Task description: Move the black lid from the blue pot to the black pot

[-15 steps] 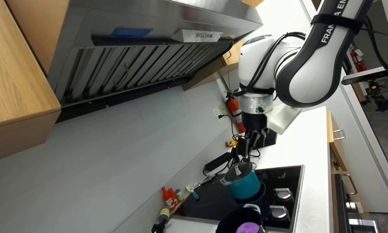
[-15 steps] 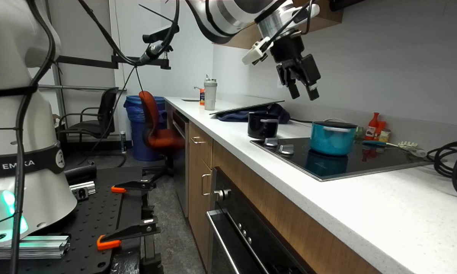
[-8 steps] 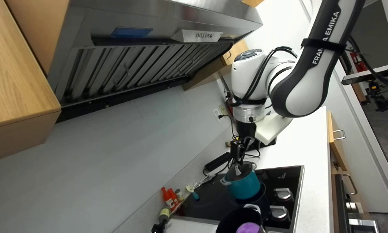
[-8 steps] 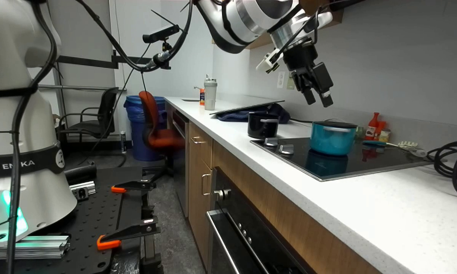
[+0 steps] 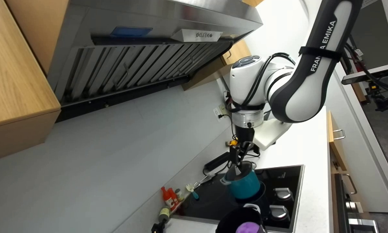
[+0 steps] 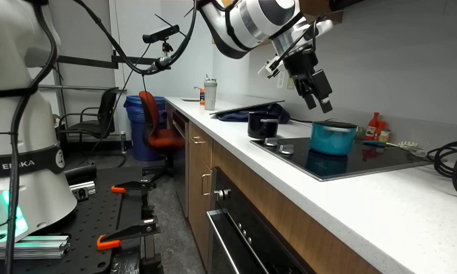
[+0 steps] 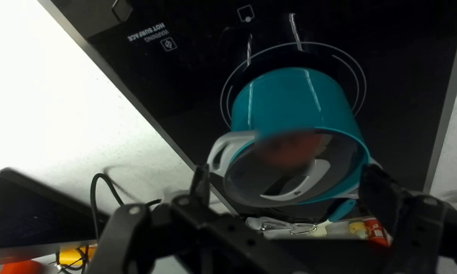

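The black lid lies on the blue pot, with its pale grey handle upward. In the wrist view it sits off-centre, leaving part of the pot's rim bare. The lid shows in both exterior views. The blue pot stands on the cooktop in both exterior views. The black pot stands on the counter beyond the cooktop; something purple shows inside it in an exterior view. My gripper is open and empty above the lid, apart from it. Its fingers do not span the lid.
The black glass cooktop has knobs on the black pot's side. Red bottles and utensils lie along the wall. Black cable coils lie on the counter. The range hood hangs above.
My open gripper has come down and over toward the blue pot, mostly in the first half second, then slightly more. The lid and both pots have not moved.
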You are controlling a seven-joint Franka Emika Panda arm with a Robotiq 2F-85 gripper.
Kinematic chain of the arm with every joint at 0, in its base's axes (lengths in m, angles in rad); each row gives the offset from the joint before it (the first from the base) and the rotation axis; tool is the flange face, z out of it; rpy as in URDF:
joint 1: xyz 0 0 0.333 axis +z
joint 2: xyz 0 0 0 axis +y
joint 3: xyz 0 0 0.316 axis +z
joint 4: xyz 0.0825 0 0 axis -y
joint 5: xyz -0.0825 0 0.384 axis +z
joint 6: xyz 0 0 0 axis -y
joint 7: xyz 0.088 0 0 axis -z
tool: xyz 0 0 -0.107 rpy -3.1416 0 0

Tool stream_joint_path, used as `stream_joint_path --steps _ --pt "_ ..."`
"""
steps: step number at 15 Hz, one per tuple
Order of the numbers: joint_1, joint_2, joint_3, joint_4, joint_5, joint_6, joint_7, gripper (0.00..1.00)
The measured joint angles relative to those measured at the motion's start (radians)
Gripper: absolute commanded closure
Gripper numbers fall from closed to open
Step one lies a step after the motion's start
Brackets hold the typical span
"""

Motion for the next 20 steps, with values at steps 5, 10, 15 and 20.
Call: stream_joint_path --steps 5,10,15,20 --pt "0.000 0.001 0.000 -0.001 0.000 0.000 0.000 0.00" --pt "0.001 0.016 0.000 0.013 0.000 0.000 0.016 0.00" --pt "0.005 0.058 -0.005 0.076 -0.005 0.000 0.099 0.00" --pt "0.022 0.105 -0.024 0.120 -0.049 -0.001 0.207 0.00"
